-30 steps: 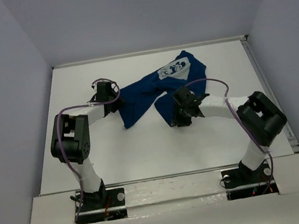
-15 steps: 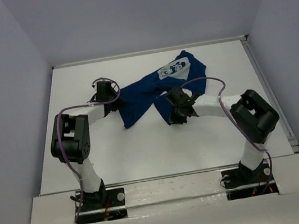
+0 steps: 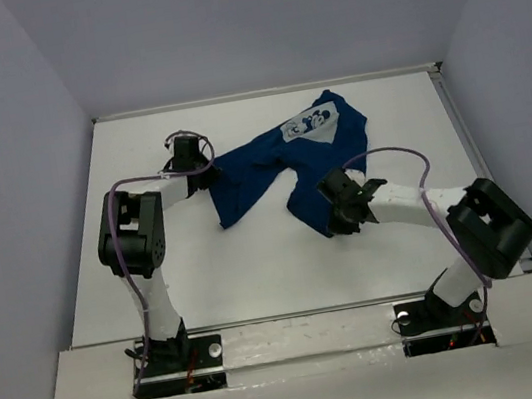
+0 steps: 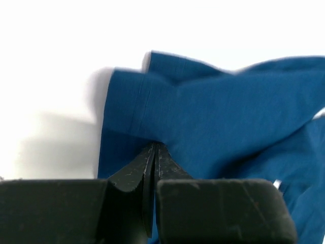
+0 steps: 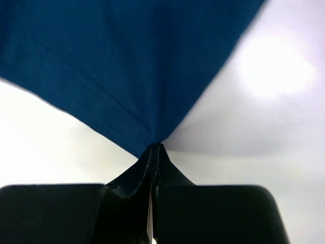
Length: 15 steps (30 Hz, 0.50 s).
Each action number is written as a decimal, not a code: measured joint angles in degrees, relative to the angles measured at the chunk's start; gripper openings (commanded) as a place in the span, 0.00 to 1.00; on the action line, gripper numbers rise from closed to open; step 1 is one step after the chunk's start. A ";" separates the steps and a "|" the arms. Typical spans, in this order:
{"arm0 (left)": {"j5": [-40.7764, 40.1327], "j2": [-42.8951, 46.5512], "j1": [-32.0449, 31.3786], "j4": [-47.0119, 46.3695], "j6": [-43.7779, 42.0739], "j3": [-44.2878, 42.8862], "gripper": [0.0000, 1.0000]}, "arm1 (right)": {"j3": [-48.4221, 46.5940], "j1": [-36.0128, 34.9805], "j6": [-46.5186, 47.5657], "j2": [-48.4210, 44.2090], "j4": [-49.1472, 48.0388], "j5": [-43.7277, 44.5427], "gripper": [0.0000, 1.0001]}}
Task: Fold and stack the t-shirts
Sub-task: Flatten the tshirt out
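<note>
my left gripper [image 4: 155,148] and right gripper [image 5: 155,148] are each pinched tight on a hem of the crumpled t-shirt [image 3: 280,157] near the table's [image 3: 257,272] far edge. i should draw them apart evenly, low, so it spreads flat.

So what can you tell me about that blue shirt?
The shirt is dark blue, soft-looking cloth with stitched hems and a pale cartoon print. It lies crumpled and unfolded on the white table, toward the far side. The left end effector is shut on its left edge, the right end effector on a hemmed corner at its near edge.
</note>
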<state>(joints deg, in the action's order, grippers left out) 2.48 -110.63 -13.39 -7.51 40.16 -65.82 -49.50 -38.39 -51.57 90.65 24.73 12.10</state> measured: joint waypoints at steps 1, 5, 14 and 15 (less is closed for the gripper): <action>-0.13 -0.48 0.31 0.02 -0.17 -0.87 0.00 | 1.53 0.00 0.28 -2.29 1.86 0.20 0.00; -1.46 -2.89 1.99 1.55 -1.42 -8.07 0.00 | 7.78 0.04 1.07 -13.92 9.49 -0.76 0.00; -6.21 -2.45 3.39 5.77 -7.89 -18.21 0.30 | 11.04 0.04 3.21 -26.03 20.31 -5.03 0.00; -6.21 -2.19 3.30 6.71 -8.61 -18.56 0.39 | 10.97 0.04 3.58 -26.86 21.18 -5.01 0.00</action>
<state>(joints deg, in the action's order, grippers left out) -3.73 -112.81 -10.09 -0.80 31.55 -84.38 -38.52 -38.35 -47.99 63.79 45.91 7.09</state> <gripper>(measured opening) 0.106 0.010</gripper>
